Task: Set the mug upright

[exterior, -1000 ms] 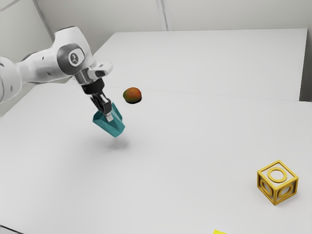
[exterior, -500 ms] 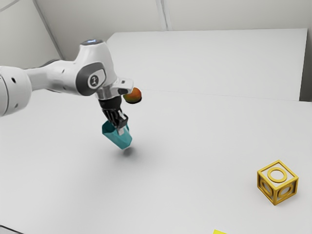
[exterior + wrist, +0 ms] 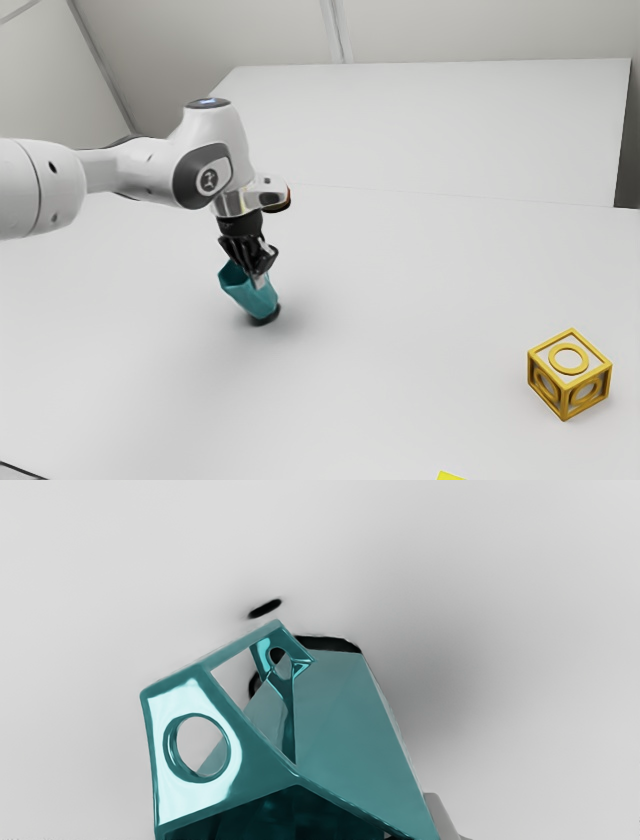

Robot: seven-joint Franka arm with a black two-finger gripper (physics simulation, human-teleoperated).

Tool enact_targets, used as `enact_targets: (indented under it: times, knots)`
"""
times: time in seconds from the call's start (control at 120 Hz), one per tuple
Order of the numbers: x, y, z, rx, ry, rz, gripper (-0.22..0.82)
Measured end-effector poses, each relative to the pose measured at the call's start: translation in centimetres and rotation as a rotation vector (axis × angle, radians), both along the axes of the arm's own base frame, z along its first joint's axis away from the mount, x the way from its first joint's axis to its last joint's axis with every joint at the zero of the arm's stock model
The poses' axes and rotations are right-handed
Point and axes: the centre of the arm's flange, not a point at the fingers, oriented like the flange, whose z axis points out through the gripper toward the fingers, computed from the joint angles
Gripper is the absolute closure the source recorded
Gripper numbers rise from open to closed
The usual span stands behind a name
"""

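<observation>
In the exterior view my gripper (image 3: 257, 272) points down at the teal mug (image 3: 250, 296), holding it by the upper part. The mug leans, its open top toward the exterior view's left, its base low over a dark shadow on the table. In the wrist view the faceted mug (image 3: 350, 720) shows its handle with a round hole and part of its dark opening. One grey fingertip of the gripper (image 3: 400, 832) lies against the mug's side; the other is hidden behind the mug.
A yellow-framed cube (image 3: 569, 374) stands on the white table (image 3: 400, 300) toward the exterior view's right. A red-orange fruit (image 3: 287, 197) is mostly hidden behind the hand. Something yellow (image 3: 450, 476) pokes in at the near edge.
My hand has moved toward the exterior view's right and downward with the mug. The mug has come closer to the table and tilts less than before. The arm now covers most of the fruit.
</observation>
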Motion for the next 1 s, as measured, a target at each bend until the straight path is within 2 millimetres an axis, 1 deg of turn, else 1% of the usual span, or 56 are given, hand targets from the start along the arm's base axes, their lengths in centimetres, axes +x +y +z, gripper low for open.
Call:
enact_targets:
  times: [0.325, 0.4, 0.442, 0.558, 0.608, 0.667, 0.775, 0.9, 0.942, 1.0]
  knots:
    - [-0.1, 0.2, -1.8, 0.007, 0.057, 0.067, 0.78]
    - [-0.1, 0.2, -2.0, 0.008, 0.062, 0.078, 0.76]
    - [-0.1, 0.2, -2.0, 0.008, 0.063, 0.083, 0.71]
    - [-0.2, 0.0, -1.6, 0.011, 0.055, 0.094, 0.46]
    - [-0.2, 0.0, -1.2, 0.013, 0.049, 0.098, 0.37]
    - [-0.3, -0.2, 0.0, 0.019, 0.029, 0.100, 0.28]
    - [-0.9, -1.2, 3.5, 0.038, -0.026, 0.091, 0.17]
    - [-1.3, -2.0, 8.3, 0.051, -0.093, 0.093, 0.09]
    - [-1.0, -2.2, 10.0, 0.047, -0.113, 0.096, 0.08]
    - [-0.2, -2.3, 12.8, 0.038, -0.147, 0.100, 0.06]
